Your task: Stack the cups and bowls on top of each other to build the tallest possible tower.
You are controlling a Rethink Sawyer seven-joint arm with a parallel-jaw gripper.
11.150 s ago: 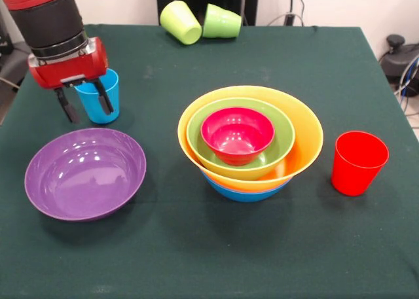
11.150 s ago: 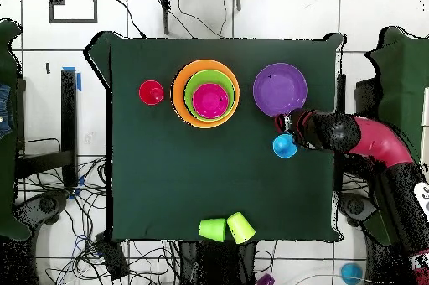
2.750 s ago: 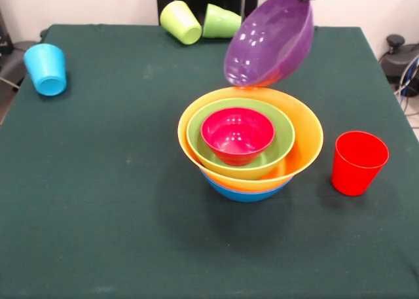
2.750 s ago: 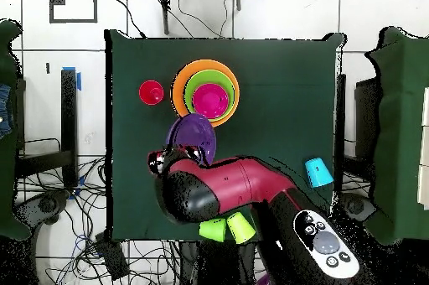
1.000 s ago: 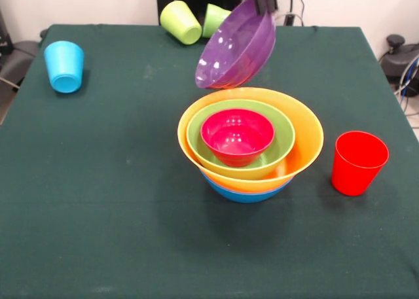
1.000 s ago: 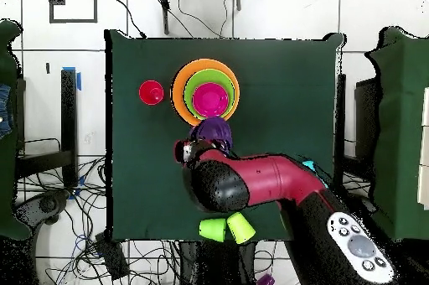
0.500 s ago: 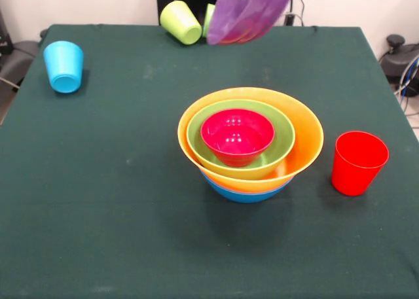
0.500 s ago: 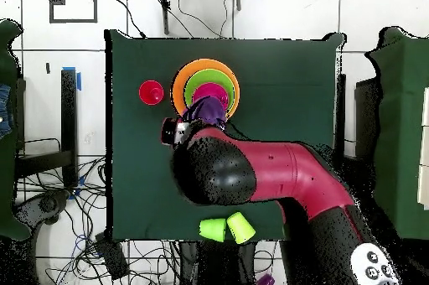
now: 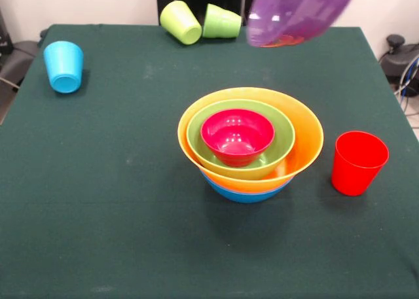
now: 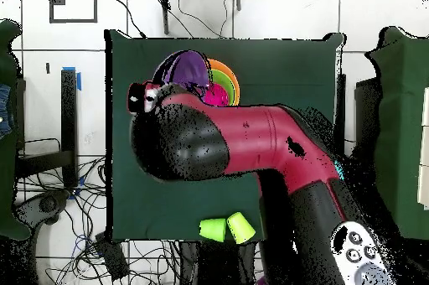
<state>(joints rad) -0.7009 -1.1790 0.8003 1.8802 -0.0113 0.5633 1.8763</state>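
One purple bowl (image 9: 300,11) now hangs higher, shifted toward the red cup (image 9: 358,161); fingers' state unclear.

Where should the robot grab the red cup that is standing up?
The red cup stands upright with its mouth open and nothing inside. Probably best to come straight down from above and pinch the rim wall, one finger inside, one outside. There is free space around it.

Purple bowl (image 9: 298,12) blurred, cut by top edge at your 12 o'clock; overhead, arm (image 10: 218,143) hides red cup, most of tower (image 10: 223,85); gripper visible.
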